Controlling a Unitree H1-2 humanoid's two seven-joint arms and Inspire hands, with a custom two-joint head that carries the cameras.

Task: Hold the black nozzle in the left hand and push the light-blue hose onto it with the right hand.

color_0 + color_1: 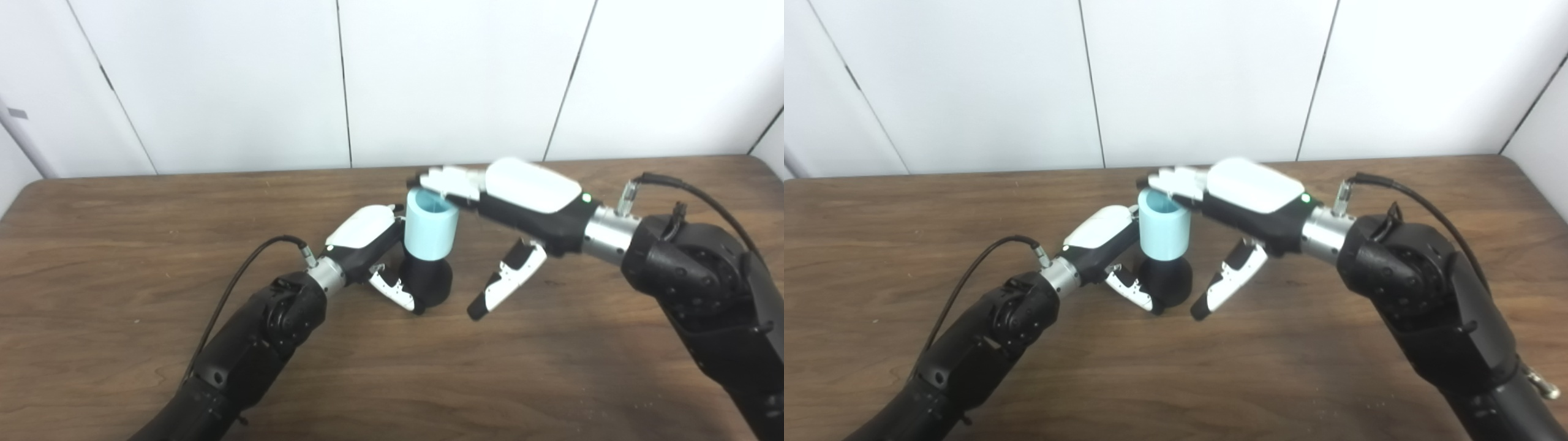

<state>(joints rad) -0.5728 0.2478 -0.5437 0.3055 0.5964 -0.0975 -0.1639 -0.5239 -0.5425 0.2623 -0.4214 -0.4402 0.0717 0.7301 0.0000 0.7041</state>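
My left hand (373, 245) grips the black nozzle (429, 278) standing on the table (122, 257). The light-blue hose (432, 231) sits on top of it. My right hand (520, 208) is spread wide, fingers (450, 182) lying over the hose's rim.

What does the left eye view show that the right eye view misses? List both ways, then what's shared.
Left eye only: a grey tag on the wall. Right eye only: a metal fitting low on the right arm. Both: the left hand clasps the black nozzle, the light-blue hose stands on it, the right hand lays its fingers over the top.
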